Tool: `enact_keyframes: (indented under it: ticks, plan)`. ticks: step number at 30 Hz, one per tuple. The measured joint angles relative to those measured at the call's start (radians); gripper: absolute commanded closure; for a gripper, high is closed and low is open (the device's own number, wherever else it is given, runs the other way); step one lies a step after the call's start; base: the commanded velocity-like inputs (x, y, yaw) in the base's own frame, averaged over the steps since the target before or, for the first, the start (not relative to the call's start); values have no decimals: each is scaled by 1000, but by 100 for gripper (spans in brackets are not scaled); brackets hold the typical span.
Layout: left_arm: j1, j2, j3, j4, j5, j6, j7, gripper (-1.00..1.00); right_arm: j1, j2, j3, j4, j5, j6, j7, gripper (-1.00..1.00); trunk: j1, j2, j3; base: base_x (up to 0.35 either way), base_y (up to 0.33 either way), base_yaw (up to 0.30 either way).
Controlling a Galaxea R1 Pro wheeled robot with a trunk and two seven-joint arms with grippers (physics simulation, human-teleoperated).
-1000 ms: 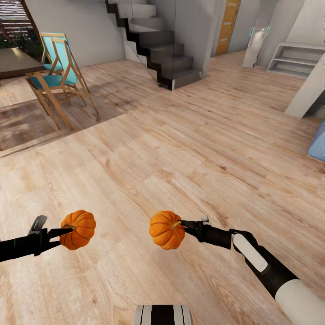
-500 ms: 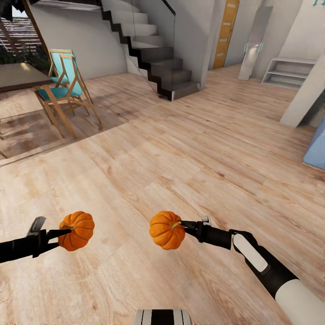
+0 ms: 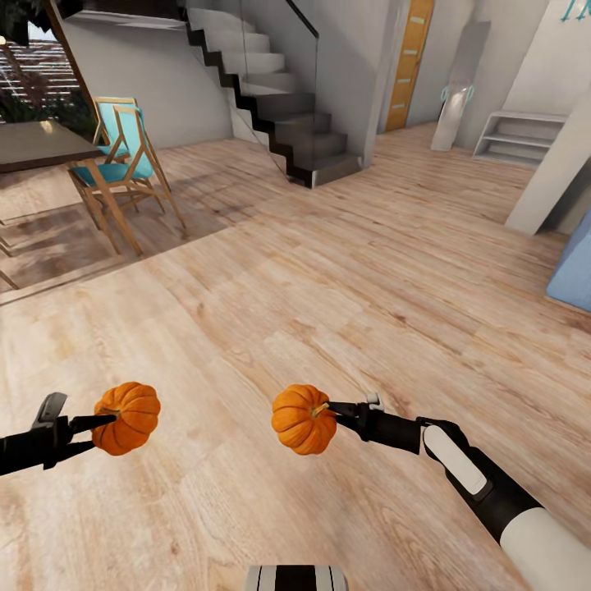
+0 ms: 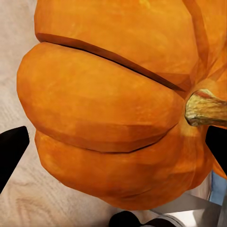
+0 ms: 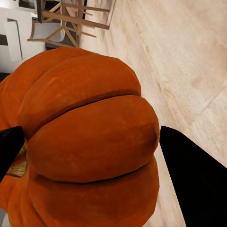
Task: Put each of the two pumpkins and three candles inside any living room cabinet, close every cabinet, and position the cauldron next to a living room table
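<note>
Pale wood-plank flooring (image 3: 328, 271) runs across the room toward a grey staircase with dark stringers (image 3: 279, 123), an orange door (image 3: 408, 61) and pale open shelving (image 3: 525, 135); at the head view's left a wooden folding chair with a teal seat (image 3: 123, 168) stands beside a dark table (image 3: 41, 144). Low in that view both arms reach forward, each carrying a ribbed orange pumpkin above the bare floor. The left gripper (image 3: 98, 424) has its black fingers clamped at the stem of the left pumpkin (image 3: 127, 417), and the right gripper (image 3: 335, 412) is closed the same way on the right pumpkin (image 3: 302, 419). The left wrist view brings out what the head view cannot: the left pumpkin's (image 4: 118, 104) deep grooves between smooth lobes and its stubby tan stem (image 4: 205, 108), with dark fingertips (image 4: 10, 151) on either side. The right wrist view shows the right pumpkin's (image 5: 90, 142) rounded segments between two black fingers (image 5: 194, 179), with the chair's legs far off. Compared with half a second ago, the left arm and its pumpkin sit further toward the head view's left edge, while the right arm keeps its place; the room has slid slightly, so the camera has turned.
</note>
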Motion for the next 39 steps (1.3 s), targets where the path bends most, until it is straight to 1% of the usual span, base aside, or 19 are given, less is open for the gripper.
enact_keyframes:
  ticks: [1, 8, 9, 11, 13, 17, 20, 24, 30, 33, 36, 38, 39]
  plan:
    - [2, 1, 0, 1, 5, 1, 0, 100, 0, 0, 0, 0, 1, 0, -1, 100, 0, 0, 0, 10, 0, 0]
    - [7, 3, 5, 42, 1, -2, -1, 100, 0, 1, 0, 0, 5, -1, -4, 100, 0, 0, 0, 2, 64, 0]
    - [7, 3, 6, 48, 7, -1, -1, 100, 0, 2, 0, 0, 5, -1, -5, 100, 0, 0, 0, 0, 185, 0]
    - [8, 5, 7, 53, 32, 1, -2, 100, 0, 4, -1, 0, 5, -1, -6, 100, 0, 0, 0, 0, 159, 0]
    - [9, 5, 7, 56, 44, 0, -2, 100, 0, 6, -1, 0, 6, 0, -7, 100, 0, 0, 0, 0, 55, 0]
    - [9, 6, 8, 56, 50, 0, -2, 100, 0, 7, -2, 0, 7, 0, -18, 100, 0, 0, 0, 0, 16, 14]
    - [9, 6, 9, 56, 52, 0, -2, 100, 0, 9, -1, 0, 7, 0, -37, 100, 0, 0, 0, 0, 4, 174]
    - [9, 6, 9, 56, 52, -1, -2, 100, -1, 10, -1, 0, 6, 2, -52, 100, -2, 1, 15, 0, 1, 266]
    - [9, 6, 9, 57, 48, -2, -2, 100, 0, 9, 0, 0, 6, 0, -51, 100, -4, 2, 35, 0, 0, 283]
    - [10, 6, 9, 57, 47, -2, -2, 100, -1, 8, 0, 1, 5, -44, -39, 100, -6, 3, 44, 0, 0, 272]
    - [10, 6, 9, 57, 45, -3, -2, 100, 0, 8, 1, 2, 4, -62, -35, 100, -7, 4, 53, 0, 0, 263]
    - [9, 13, 9, 58, 44, -4, -2, 100, -1, 8, 1, 2, 3, -69, -39, 100, -8, 4, 59, 0, 0, 248]
    - [9, 24, 9, 61, 43, -4, -2, 100, 0, 8, 2, 2, 3, -70, -42, 100, -9, 4, 62, 0, 0, 199]
